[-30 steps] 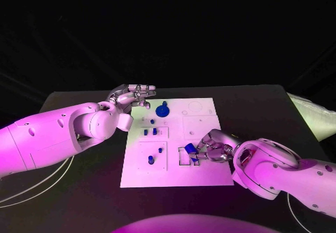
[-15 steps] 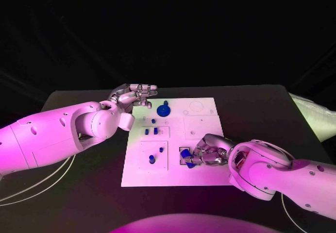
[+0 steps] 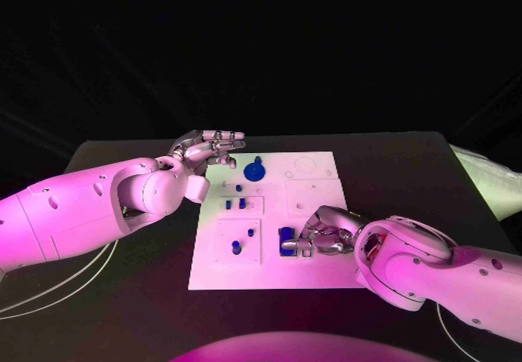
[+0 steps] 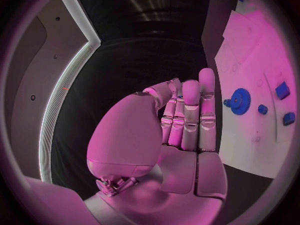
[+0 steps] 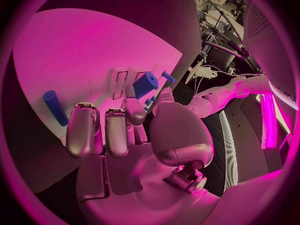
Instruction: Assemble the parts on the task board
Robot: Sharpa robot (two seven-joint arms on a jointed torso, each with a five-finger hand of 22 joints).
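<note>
The black tabletop (image 3: 413,162) carries the white task board (image 3: 315,268) in its middle, and the room behind it is dark.

Nearest, the right hand (image 3: 327,235) lies on the near right part of the board. Its fingers are curled beside a blue block (image 3: 287,239) that sits in a slot there. In the right wrist view the fingertips touch the block (image 5: 145,83), but whether they grip it or just press on it is hard to tell. A blue peg (image 5: 55,107) lies on the board near that hand.

Farther on, small blue parts (image 3: 234,204) stand in the board's left side. Beyond them is a blue gear (image 3: 253,170) (round, with teeth).

Farthest, the left hand (image 3: 211,146) hovers at the board's far left corner, its fingers straight, close together and holding nothing.

No writing can be read on the board.
</note>
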